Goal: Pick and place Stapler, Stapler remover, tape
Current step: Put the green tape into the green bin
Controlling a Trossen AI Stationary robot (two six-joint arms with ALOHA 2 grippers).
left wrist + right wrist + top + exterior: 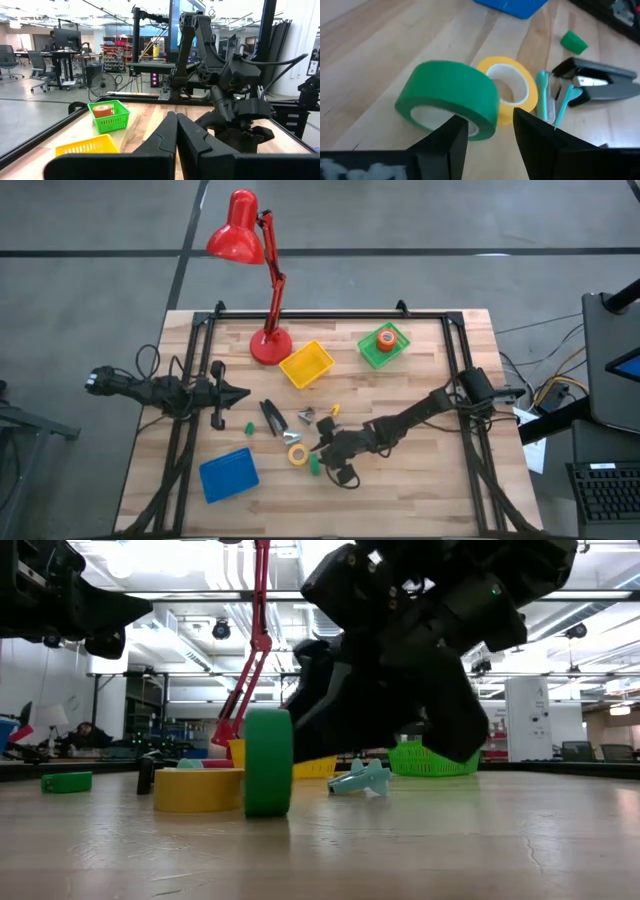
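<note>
My right gripper [322, 458] is low over the table's middle, open, just behind a green tape roll [447, 97] that stands on its rim [267, 762]. A yellow tape roll [512, 92] lies flat beside it [298, 453]. The slim black stapler [272, 418] lies flat farther toward the left [595, 82], with a small teal tool [547, 97] next to it. An orange tape roll [386, 338] sits in the green basket [370, 352]. My left gripper [176, 142] is shut and holds nothing, hovering above the table's left part [235, 392]. My right gripper's fingers stand apart at table height. One finger [445, 137] overlaps the green roll's lower rim [470, 127], and the other finger [535, 130] is beside the yellow roll. I cannot tell whether either one touches.
A red desk lamp [250, 240] stands on its base [270, 347] at the far side. Next to it is a yellow basket [307, 365]. A blue tray [228, 475] lies near the left front. A small green piece [249, 427] and a grey metal piece [305, 417] lie by the stapler.
</note>
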